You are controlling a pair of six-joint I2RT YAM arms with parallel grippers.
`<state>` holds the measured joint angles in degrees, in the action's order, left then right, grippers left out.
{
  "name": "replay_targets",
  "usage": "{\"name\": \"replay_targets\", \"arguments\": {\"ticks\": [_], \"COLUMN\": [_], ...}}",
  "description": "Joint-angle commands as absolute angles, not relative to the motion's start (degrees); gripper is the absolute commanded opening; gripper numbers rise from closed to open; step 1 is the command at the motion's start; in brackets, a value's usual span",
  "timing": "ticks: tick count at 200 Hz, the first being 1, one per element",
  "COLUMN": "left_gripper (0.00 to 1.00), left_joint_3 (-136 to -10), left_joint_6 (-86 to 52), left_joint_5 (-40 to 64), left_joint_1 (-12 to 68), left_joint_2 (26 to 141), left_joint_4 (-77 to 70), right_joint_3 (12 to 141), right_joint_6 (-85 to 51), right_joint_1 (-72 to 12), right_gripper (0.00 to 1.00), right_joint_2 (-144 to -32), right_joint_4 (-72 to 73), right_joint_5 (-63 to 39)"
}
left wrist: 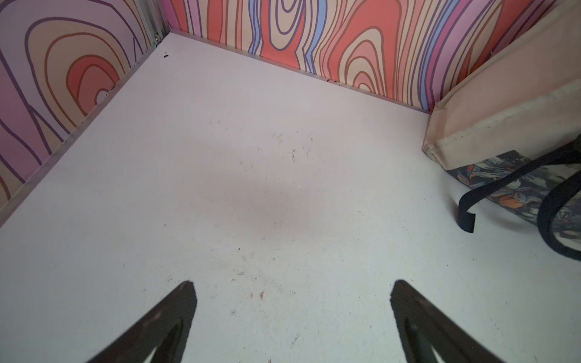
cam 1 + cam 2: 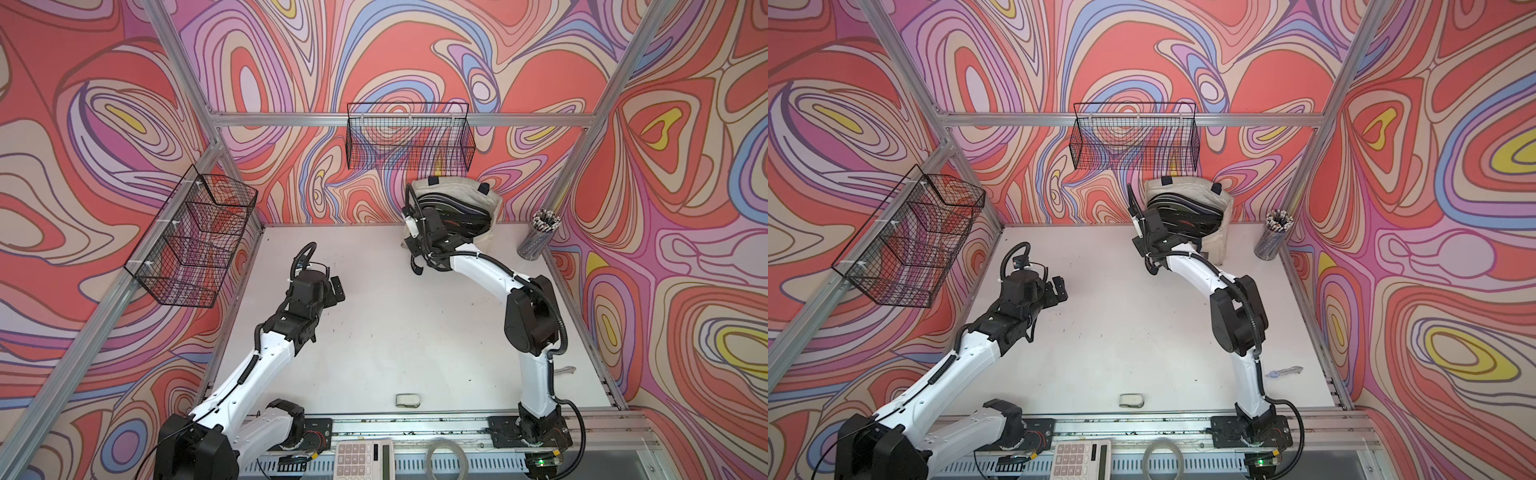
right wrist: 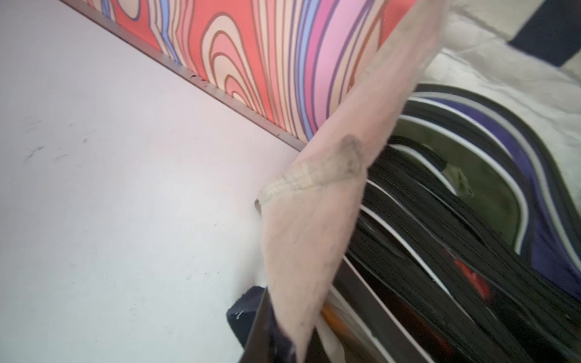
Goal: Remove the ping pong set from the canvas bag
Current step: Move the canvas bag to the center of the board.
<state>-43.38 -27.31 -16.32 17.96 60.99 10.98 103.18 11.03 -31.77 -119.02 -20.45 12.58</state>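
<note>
The cream canvas bag (image 2: 492, 208) (image 2: 1223, 226) stands open at the back right of the table, against the rear wall. The ping pong set (image 2: 461, 212) (image 2: 1187, 212) shows as black zipped paddle cases with purple and green trim, packed upright inside it (image 3: 440, 220). My right gripper (image 3: 283, 342) is at the bag's near left corner, shut on the canvas rim (image 3: 314, 226); a navy strap (image 2: 415, 266) hangs below it. My left gripper (image 2: 336, 291) (image 1: 292, 292) hovers open and empty over the left middle of the table, apart from the bag (image 1: 503, 103).
Black wire baskets hang on the left wall (image 2: 195, 241) and the rear wall (image 2: 411, 137), just above the bag. A cup of pencils (image 2: 540, 235) stands right of the bag. A small white object (image 2: 408, 400), a calculator (image 2: 363, 457) and a cable coil (image 2: 444, 461) lie by the front edge.
</note>
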Motion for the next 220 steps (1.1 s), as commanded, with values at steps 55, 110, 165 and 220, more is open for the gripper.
{"name": "replay_targets", "arguments": {"ticks": [55,110,165,220], "left_gripper": [1.0,1.0,1.0,1.0], "left_joint_3": [-47.67,-48.87,-48.86,-52.53], "left_joint_6": [-29.72,-29.99,-31.98,-38.06], "left_joint_5": [-19.19,-20.94,-21.79,-12.92], "left_joint_1": [17.8,16.43,14.24,14.29], "left_joint_2": [60.65,60.57,57.52,58.76], "left_joint_4": [13.1,14.74,18.67,24.55], "right_joint_3": [116.02,126.48,122.46,123.13], "right_joint_6": [4.62,1.21,4.52,5.16], "right_joint_1": [-46.02,-49.48,-49.28,-46.7], "right_gripper": [0.0,0.06,0.81,0.94], "right_joint_2": [-120.73,-128.3,-122.18,-115.84], "right_joint_4": [-23.14,-24.91,-24.16,-30.29], "right_joint_5": [5.15,5.81,12.87,17.82]}}
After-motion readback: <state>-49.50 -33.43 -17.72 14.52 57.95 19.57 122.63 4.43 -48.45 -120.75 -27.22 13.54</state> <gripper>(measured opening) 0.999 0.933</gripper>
